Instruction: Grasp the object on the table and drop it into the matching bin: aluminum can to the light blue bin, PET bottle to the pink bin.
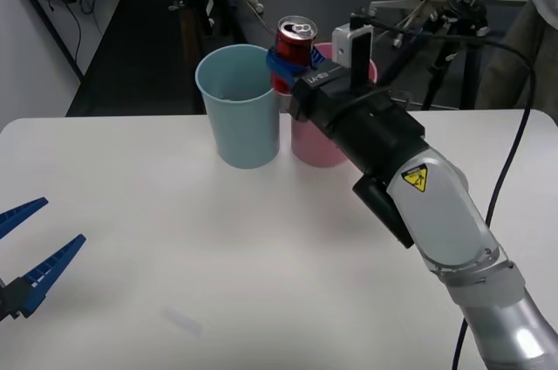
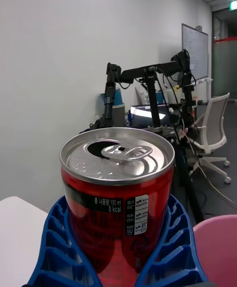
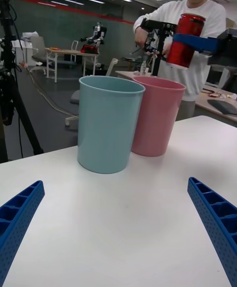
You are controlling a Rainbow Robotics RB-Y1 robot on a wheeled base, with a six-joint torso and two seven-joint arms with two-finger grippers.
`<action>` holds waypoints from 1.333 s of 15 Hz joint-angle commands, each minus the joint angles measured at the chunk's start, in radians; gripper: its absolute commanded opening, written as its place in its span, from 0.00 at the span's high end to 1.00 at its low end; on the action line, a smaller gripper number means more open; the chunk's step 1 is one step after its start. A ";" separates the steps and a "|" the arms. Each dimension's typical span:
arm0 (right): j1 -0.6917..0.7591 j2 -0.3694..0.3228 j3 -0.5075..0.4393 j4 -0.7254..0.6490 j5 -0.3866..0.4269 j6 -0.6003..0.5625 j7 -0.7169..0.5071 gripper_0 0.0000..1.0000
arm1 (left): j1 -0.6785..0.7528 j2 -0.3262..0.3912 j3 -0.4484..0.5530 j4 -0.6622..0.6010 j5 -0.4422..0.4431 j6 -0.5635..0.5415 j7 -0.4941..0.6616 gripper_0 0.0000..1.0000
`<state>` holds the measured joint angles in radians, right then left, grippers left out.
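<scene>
White table (image 1: pixel 174 239): two bins, one gripped can (image 1: pixel 296 43).

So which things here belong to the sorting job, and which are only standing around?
Belong to the job:
- red aluminum can, held in the right gripper
- light blue bin
- pink bin
- white table

Only standing around:
- left gripper, open and idle well above the table
- office chair behind
</scene>
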<state>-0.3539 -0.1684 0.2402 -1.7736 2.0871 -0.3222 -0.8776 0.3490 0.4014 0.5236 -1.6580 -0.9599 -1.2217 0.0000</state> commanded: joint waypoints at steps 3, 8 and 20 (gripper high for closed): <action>-0.175 0.078 -0.030 0.180 0.160 0.000 -0.135 1.00 | 0.000 0.000 0.000 0.000 0.000 0.000 0.000 0.00; -0.336 0.148 -0.065 0.396 0.214 0.029 -0.141 1.00 | 0.000 0.000 0.000 0.000 0.000 0.000 0.000 0.00; -0.499 0.161 -0.030 0.655 0.217 0.127 -0.133 0.49 | 0.000 0.000 0.000 0.000 0.000 0.000 0.000 0.00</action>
<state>-0.8529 -0.0074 0.2071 -1.1183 2.3055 -0.2019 -1.0116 0.3490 0.4014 0.5236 -1.6581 -0.9599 -1.2217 0.0000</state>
